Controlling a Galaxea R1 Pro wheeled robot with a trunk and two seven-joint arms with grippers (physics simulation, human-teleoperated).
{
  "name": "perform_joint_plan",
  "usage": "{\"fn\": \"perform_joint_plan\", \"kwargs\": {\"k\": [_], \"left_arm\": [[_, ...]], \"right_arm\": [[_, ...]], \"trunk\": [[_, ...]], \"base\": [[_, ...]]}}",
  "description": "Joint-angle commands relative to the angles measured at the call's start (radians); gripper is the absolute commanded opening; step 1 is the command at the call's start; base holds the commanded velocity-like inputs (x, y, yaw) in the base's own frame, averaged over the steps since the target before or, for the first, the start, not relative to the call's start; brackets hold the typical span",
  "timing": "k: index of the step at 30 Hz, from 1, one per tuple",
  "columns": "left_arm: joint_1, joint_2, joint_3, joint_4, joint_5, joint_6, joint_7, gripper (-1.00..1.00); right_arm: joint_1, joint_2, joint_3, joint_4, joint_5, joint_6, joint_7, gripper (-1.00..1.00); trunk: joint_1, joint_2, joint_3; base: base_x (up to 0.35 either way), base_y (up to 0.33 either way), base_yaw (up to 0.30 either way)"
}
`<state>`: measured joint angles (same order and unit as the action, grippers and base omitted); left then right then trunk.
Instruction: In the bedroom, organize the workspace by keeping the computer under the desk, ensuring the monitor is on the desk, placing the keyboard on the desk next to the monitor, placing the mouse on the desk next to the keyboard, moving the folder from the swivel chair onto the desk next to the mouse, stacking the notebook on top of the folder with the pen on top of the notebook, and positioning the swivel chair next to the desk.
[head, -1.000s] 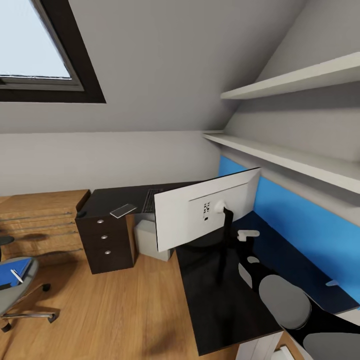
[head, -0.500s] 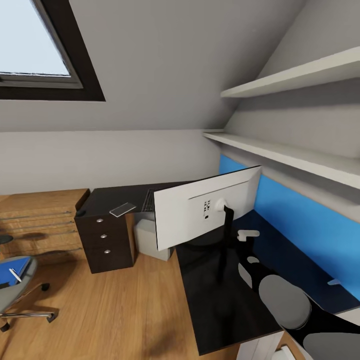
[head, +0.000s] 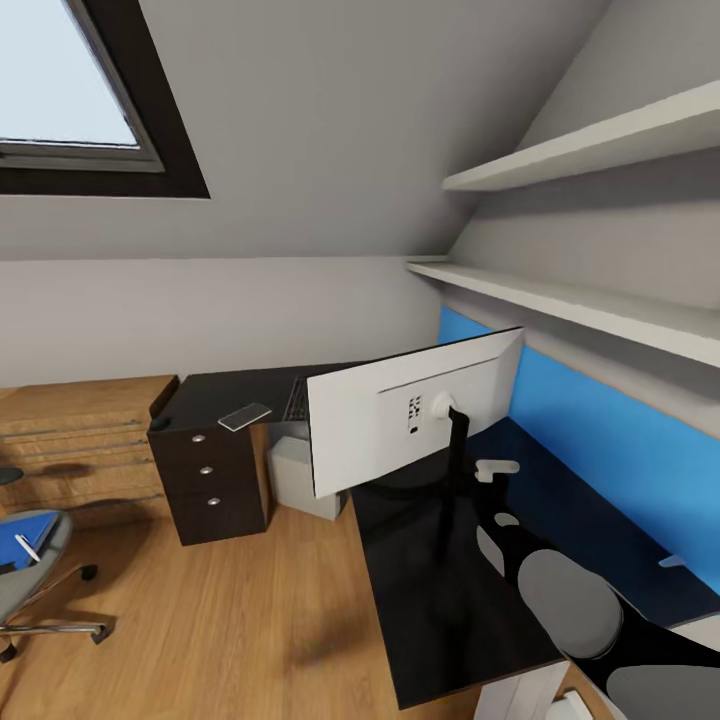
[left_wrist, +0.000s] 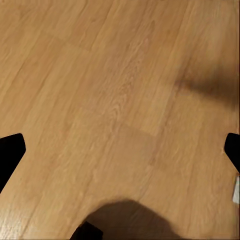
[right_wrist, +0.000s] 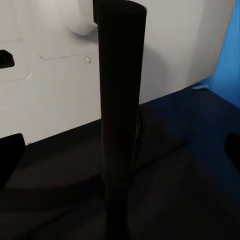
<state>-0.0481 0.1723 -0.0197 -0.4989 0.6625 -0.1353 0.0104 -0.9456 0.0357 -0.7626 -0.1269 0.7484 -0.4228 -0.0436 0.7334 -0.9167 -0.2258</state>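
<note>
The monitor (head: 400, 425) stands on the black desk (head: 440, 610) with its pale back toward me. Its black stand (right_wrist: 120, 100) rises between the spread fingertips of my open right gripper (right_wrist: 120, 152), which do not touch it. The notebook (head: 245, 417) lies on the far desk wing, with the keyboard (head: 296, 400) beside it, partly behind the screen. A small dark lump (head: 158, 424) at that wing's corner looks like the mouse. The computer (head: 298, 478) sits under the desk. At far left the swivel chair (head: 35, 590) carries the blue folder (head: 22, 532) and the pen (head: 30, 549). My left gripper (left_wrist: 120, 150) hangs open over bare floor.
Dark drawers (head: 212, 480) hold up the far desk wing, with a wooden chest (head: 80, 450) to their left. A blue wall panel (head: 600, 450) and white shelves (head: 580, 310) run along the right wall. Wood floor (head: 250, 620) spreads between chair and desk.
The whole picture has shifted slightly up and the chair sits nearer the left edge, so the camera has moved. Nothing else has visibly changed.
</note>
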Motion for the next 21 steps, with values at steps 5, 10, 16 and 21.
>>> {"fn": "perform_joint_plan", "kwargs": {"k": [5, 10, 16, 21], "left_arm": [[0.000, 0.030, 0.001, -0.232, 0.008, 0.149, 0.038, 1.00], [0.000, 0.032, 0.026, -0.312, 0.011, 0.183, 0.044, 1.00], [0.000, 0.021, 0.050, -0.317, 0.012, 0.187, 0.043, 1.00], [0.000, 0.019, 0.054, -0.224, 0.010, 0.174, 0.038, 1.00]], "right_arm": [[-0.001, 0.001, -0.006, -0.001, 0.011, -0.002, -0.006, 1.00], [-0.001, 0.003, -0.006, -0.001, 0.011, -0.002, -0.008, 1.00], [-0.001, 0.001, -0.007, -0.001, 0.011, -0.002, -0.008, 1.00], [-0.001, 0.001, -0.007, -0.003, 0.010, -0.002, -0.010, 1.00]], "trunk": [[0.019, -0.036, -0.017], [0.039, -0.071, -0.033], [0.062, -0.113, -0.052], [0.081, -0.148, -0.067]], "base": [[0.000, 0.000, 0.000], [0.000, 0.000, 0.000], [0.000, 0.000, 0.000], [0.000, 0.000, 0.000]]}}
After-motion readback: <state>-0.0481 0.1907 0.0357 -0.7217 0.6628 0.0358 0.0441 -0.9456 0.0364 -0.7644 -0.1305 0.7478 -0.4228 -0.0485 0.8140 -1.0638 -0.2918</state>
